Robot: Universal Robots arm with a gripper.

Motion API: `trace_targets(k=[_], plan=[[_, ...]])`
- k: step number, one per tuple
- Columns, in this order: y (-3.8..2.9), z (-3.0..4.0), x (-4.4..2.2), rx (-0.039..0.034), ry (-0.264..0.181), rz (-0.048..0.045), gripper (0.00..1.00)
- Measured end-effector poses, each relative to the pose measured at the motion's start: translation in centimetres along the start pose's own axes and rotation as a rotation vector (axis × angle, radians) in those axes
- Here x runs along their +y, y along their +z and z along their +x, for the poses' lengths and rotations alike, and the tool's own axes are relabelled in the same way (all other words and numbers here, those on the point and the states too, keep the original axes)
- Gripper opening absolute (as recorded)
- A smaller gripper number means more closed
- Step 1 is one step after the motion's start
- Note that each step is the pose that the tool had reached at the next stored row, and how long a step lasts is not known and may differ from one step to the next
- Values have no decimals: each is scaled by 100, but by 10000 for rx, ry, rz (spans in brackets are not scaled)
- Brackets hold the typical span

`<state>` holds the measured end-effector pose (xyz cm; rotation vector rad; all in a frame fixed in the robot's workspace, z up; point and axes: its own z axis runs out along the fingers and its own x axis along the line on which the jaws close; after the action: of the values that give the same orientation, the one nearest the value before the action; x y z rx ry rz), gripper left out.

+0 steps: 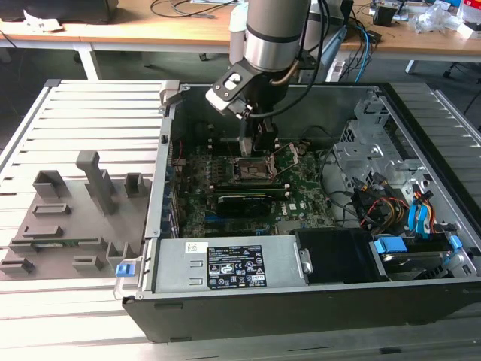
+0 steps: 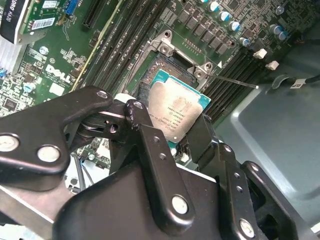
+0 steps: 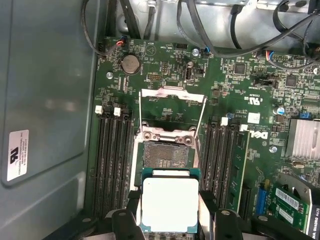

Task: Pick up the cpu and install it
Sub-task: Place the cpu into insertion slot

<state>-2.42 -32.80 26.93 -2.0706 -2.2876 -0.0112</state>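
Note:
The cpu (image 3: pixel 169 202), a flat square chip with a pale silver top and a teal edge, is clamped between my black fingers (image 3: pixel 207 206). My gripper (image 2: pixel 167 119) is shut on its two opposite sides, holding it a little above and just short of the open dark socket (image 3: pixel 166 155). The socket's metal frame (image 3: pixel 172 107) is hinged up and open. In the exterior view my gripper (image 1: pixel 261 141) hangs inside the open computer case, right over the socket (image 1: pixel 254 170) on the green motherboard (image 1: pixel 301 192).
Black memory slots (image 3: pixel 112 165) flank the socket on both sides. Case walls (image 1: pixel 161 188) surround the board, with cables (image 1: pixel 379 199) and drive bays on the exterior view's right. Grey fixture blocks (image 1: pixel 75 218) sit outside the case on the exterior view's left. A finned heatsink (image 3: pixel 302 137) stands nearby.

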Motion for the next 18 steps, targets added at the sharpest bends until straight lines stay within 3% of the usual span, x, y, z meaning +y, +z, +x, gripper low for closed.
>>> trace_targets(k=[14, 15, 16, 18], plan=[[207, 11, 10, -12, 82, -2, 54], [211, 11, 13, -102, 122, 7, 54], [215, 14, 23, -348, 159, 27, 54], [224, 24, 49, -582, 185, 49, 54]])
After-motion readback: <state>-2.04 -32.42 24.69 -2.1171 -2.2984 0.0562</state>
